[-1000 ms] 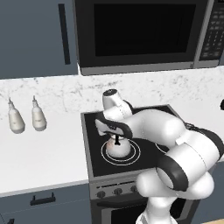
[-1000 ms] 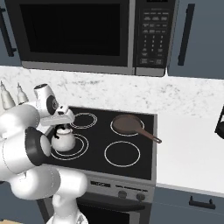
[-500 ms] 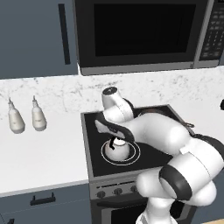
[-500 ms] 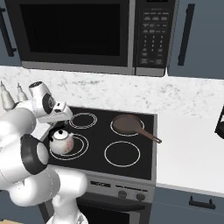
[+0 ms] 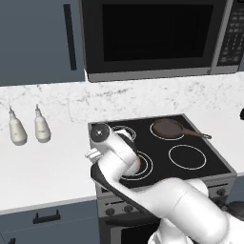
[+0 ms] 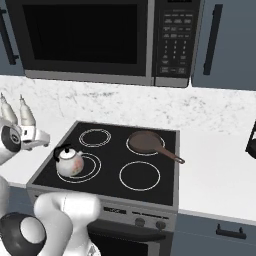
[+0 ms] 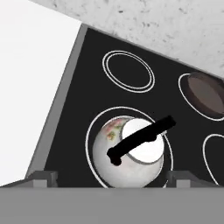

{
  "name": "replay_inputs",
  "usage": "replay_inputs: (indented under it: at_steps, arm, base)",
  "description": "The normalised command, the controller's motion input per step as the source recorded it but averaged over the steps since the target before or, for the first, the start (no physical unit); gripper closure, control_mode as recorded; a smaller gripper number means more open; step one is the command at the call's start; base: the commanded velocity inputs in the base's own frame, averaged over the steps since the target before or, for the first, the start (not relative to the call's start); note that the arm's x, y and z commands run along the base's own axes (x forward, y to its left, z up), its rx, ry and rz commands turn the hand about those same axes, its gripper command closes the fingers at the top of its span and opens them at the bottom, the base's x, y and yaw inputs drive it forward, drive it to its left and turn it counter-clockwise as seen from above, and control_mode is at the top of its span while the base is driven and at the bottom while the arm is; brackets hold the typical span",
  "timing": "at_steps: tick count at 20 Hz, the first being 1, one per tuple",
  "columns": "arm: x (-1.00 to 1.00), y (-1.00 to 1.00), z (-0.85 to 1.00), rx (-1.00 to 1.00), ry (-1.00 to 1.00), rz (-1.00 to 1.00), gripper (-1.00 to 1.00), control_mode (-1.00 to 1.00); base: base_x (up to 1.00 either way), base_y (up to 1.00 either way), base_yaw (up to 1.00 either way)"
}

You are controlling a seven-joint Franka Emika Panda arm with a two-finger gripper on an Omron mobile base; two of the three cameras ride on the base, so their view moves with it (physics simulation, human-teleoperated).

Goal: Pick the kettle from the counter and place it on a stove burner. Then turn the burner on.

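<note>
Bottles point(image 5: 28, 129): two, white, narrow-necked, upright on the counter point(image 5: 52, 162) at far left, well apart from my work.

Counter: plain white, running both sides of the cooktop point(image 6: 107, 162).

Gripper point(image 7: 109, 177): mine, above the near-left ring and looking down on it. Both fingertips point(image 7: 41, 177) stand wide, one either side of the kettle point(image 6: 68, 161), touching nothing; released.

Kettle: small, round, silvery-white, black arched handle, upright on the burner point(image 6: 90, 167), the near-left double ring. From the hand view its body sits inside the ring though not quite centred. Placing looks done, by my judgement.

Pan point(image 6: 145, 142): dark, on the far-right ring, handle pointing near-right. Clear of my path.

Knobs point(image 6: 147, 223): row on the stove's front panel, below the glass, near edge. Next step is here, I judge.

Risks, as I judge them:
- My arm crowds the near-left corner; swinging down to the panel could catch the handle and tip or slide the kettle.
- Several knobs look alike; turning the wrong one heats an empty ring, or the pan.
</note>
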Motion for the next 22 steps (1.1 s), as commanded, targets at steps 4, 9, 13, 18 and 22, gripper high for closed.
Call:
replay_inputs:
  at_steps: [4,9,13,18,22]
  arm:
    - [-1.0,0.6,-0.85,-0.01,-0.32,0.01,-1.0,-1.0]
    - [-1.0,0.14,-1.0,0.17,-0.66,-0.04,-1.0,-1.0]
    - [-1.0,0.0,-1.0,0.39,-0.67,-0.14,-1.0,-1.0]
    - [-0.37,0.0,-0.58,0.23,-0.39,-0.03,-1.0,-1.0]
    - [0.12,0.0,-0.28,0.03,-0.07,0.0,-1.0,-1.0]
  base:
    - [0.0,0.0,0.0]
    - [0.0,0.0,0.0]
    - [0.0,0.0,0.0]
    - [0.0,0.0,0.0]
    - [0.0,0.0,0.0]
